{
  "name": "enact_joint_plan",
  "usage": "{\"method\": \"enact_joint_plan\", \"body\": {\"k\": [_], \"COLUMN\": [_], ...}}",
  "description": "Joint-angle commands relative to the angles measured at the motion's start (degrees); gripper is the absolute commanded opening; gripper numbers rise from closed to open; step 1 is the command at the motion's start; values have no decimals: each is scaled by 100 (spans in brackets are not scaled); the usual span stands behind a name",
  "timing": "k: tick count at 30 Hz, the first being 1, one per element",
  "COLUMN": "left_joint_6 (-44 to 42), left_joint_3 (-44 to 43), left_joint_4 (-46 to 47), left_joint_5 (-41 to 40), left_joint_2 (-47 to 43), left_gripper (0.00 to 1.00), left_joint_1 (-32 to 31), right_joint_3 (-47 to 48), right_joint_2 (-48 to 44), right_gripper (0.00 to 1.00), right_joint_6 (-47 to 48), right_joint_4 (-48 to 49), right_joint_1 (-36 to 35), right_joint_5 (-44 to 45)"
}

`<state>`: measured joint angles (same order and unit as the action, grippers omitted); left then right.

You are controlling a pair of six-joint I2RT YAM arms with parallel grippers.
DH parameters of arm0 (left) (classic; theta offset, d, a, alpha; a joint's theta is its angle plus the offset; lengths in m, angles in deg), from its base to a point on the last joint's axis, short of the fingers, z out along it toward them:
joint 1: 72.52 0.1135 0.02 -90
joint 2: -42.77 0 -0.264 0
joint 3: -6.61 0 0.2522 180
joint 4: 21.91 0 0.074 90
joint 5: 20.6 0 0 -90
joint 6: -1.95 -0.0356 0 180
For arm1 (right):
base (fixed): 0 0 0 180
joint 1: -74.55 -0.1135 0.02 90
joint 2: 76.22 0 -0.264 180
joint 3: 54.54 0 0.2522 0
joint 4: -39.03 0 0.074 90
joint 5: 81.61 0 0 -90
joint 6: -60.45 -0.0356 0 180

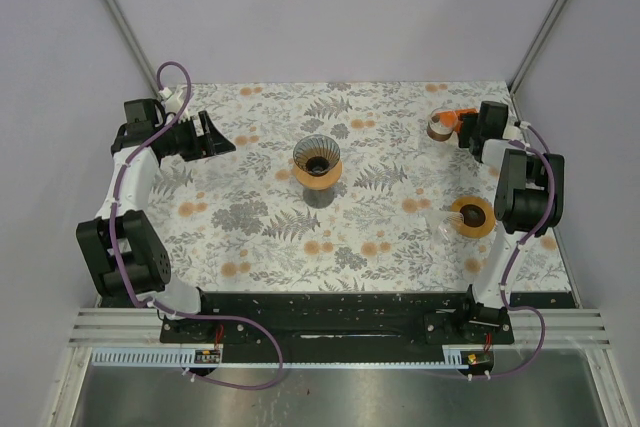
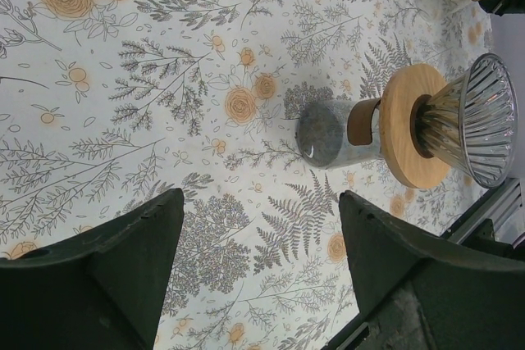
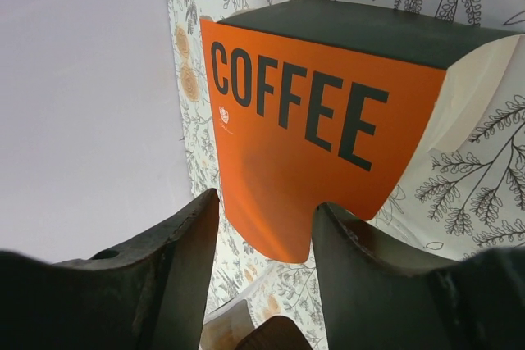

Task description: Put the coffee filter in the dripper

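Top external view has the dripper (image 1: pixel 317 156), a ribbed glass cone with a wooden collar, standing on a small glass server (image 2: pixel 332 134) near the middle of the floral counter (image 1: pixel 250 239), slightly toward the far edge. The left gripper (image 2: pixel 258 206) is held well up by the far-left corner, pointing toward the dripper but well apart from it, its jaws spread wide with nothing between them. At the far-right corner lies an orange box (image 3: pixel 287 137) printed COFFEE, and pale filter paper (image 3: pixel 469 92) shows at its open side; that is where the coffee filter is, well away from the dripper. The right gripper (image 3: pixel 262 223) is just beside this box, its dark fingers (image 3: pixel 176 256) parted and framing the box's notched edge; whether they touch it cannot be told from the wrist view. Just beside the box, toward the middle of the far edge, stands a small brown and clear round item (image 1: pixel 438 128). A wooden ring with a dark centre (image 1: pixel 472 217) lies near the right edge, just left of the right arm.
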<state>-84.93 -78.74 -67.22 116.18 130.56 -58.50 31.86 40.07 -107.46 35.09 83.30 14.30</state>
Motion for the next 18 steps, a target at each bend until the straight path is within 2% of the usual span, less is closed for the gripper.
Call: {"method": "enact_joint_plan", "body": {"k": [1, 18], "left_joint_6": [31, 40], "left_joint_3": [-162, -162], "left_joint_4": [176, 158], "left_joint_5": [208, 270], "left_joint_2": [28, 37], "left_gripper": [80, 81], "left_joint_1": [48, 48], "right_joint_3": [110, 13], "right_joint_2": [-185, -125], "right_gripper": [56, 47], "right_joint_6": [-75, -268], "right_joint_4": [327, 722], "right_joint_1": [47, 153], "right_joint_5": [-29, -64]}}
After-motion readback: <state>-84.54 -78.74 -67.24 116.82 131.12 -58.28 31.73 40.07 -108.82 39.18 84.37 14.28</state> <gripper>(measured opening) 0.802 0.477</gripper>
